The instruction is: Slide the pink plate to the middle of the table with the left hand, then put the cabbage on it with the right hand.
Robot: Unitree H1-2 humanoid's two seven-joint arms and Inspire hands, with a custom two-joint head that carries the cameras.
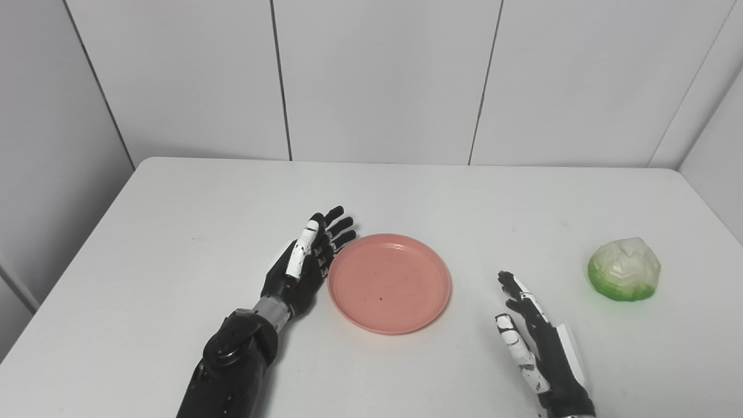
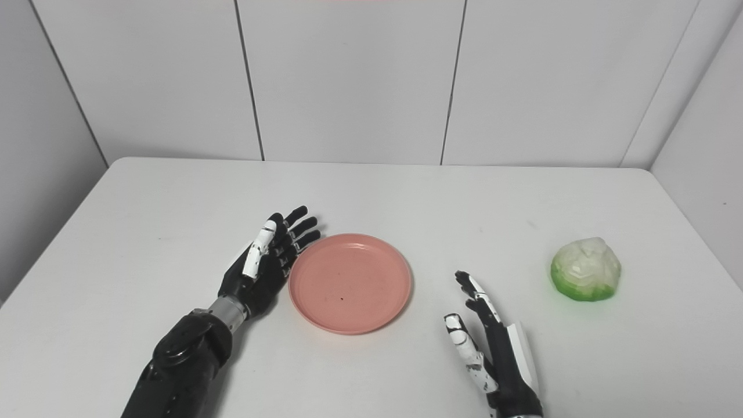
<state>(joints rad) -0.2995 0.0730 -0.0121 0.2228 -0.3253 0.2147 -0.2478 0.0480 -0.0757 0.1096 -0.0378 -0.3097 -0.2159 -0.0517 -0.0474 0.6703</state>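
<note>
Lighting bright, even and diffuse from overhead. Shadows soft and faint, close under each object. Mild sheen on table (image 1: 174, 244). Focus sharp; slight softness toward the edges.

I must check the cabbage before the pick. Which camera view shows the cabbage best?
The right eye view: the cabbage sits farther from the picture's right edge, whole and unblocked on the table. The left eye view shows the same cabbage, also whole, only nearer the right edge. The difference is small.

**Colours on my screen**

I see a plain salmon-pink plate (image 1: 389, 283) on a white counter (image 1: 174, 232), a cabbage (image 1: 624, 269) pale cream above and bright green at its base, and each robot hand black with white patches.
</note>
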